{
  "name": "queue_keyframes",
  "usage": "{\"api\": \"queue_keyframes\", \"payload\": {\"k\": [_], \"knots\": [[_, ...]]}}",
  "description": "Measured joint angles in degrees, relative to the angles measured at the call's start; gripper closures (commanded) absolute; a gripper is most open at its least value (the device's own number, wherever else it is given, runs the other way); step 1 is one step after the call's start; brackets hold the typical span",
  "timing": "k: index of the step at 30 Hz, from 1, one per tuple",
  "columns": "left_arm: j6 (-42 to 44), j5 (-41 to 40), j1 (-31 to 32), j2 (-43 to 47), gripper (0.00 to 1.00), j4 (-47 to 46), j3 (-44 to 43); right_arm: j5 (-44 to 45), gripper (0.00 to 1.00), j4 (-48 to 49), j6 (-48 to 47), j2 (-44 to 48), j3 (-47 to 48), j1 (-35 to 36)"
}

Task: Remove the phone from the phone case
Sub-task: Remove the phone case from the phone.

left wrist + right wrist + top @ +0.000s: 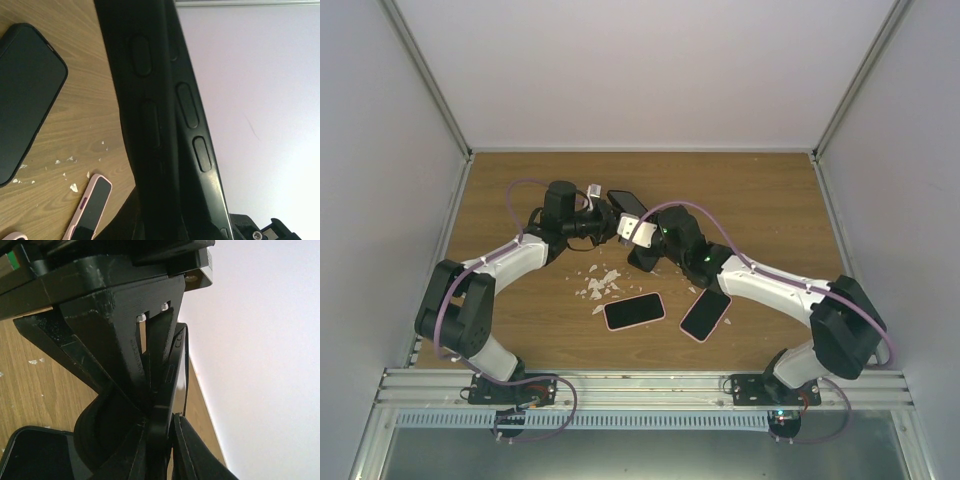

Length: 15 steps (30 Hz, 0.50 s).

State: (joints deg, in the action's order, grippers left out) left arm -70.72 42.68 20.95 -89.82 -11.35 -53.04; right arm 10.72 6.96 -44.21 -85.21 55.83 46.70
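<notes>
Gripping the black phone case (150, 125) from opposite sides, both arms met above the rear middle of the wooden surface (760, 210). The left arm (510, 258) reached in from the left and the right arm (770, 285) from the right. The phone (628, 203) was held between them, lifted off the wood and tilted, with its dark screen facing up and away.

The left jaws were closed almost fully, pinching the case. In the left wrist view its long edge filled the middle of the frame, showing two parallel black rims with raised button bumps. I could not tell whether the phone had begun to part from the case. The right jaws were also closed down tight, and the black fingers (125, 355) clamped a thin black rim of the case.

Nearer the arm bases, two pink-cased phones (634, 310) (706, 314) lay flat, screen up, just beside each other. Small white chips (600, 284) were scattered between them and the raised phone. A second black phone (25, 100) lay flat on the wood below the arms.
</notes>
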Motion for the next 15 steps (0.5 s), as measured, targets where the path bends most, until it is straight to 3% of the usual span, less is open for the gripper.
{"api": "queue_keyframes", "payload": {"k": [15], "knots": [[3.5, -0.5, -1.4, 2.6, 1.0, 3.7, -0.4, -2.3, 0.99, -6.2, 2.1, 0.9, 3.9, 0.0]]}}
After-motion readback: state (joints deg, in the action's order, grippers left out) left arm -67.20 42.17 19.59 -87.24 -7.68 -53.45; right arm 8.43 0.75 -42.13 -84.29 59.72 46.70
